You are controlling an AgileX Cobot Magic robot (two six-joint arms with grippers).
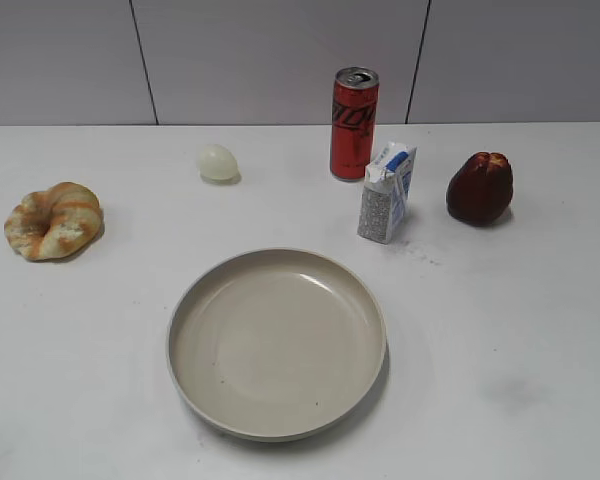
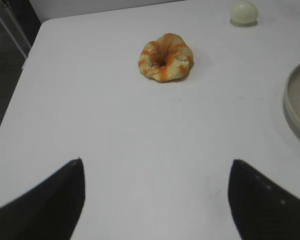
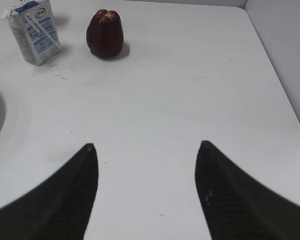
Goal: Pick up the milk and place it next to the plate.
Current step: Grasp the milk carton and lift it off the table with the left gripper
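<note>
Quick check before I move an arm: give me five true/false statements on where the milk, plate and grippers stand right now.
1. The milk stands upright. True.
2. The milk lies inside the plate. False: it stands on the table beyond the plate's rim.
3. The right gripper is shut on the milk. False: it is open and empty.
4. The red can stands behind the milk. True.
5. The left gripper holds the pastry. False: it is open, apart from it.

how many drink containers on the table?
2. The red can stands at the back, right of centre. The milk stands just in front of it and slightly right, left of the dark red fruit. Nothing seems hidden.
</note>
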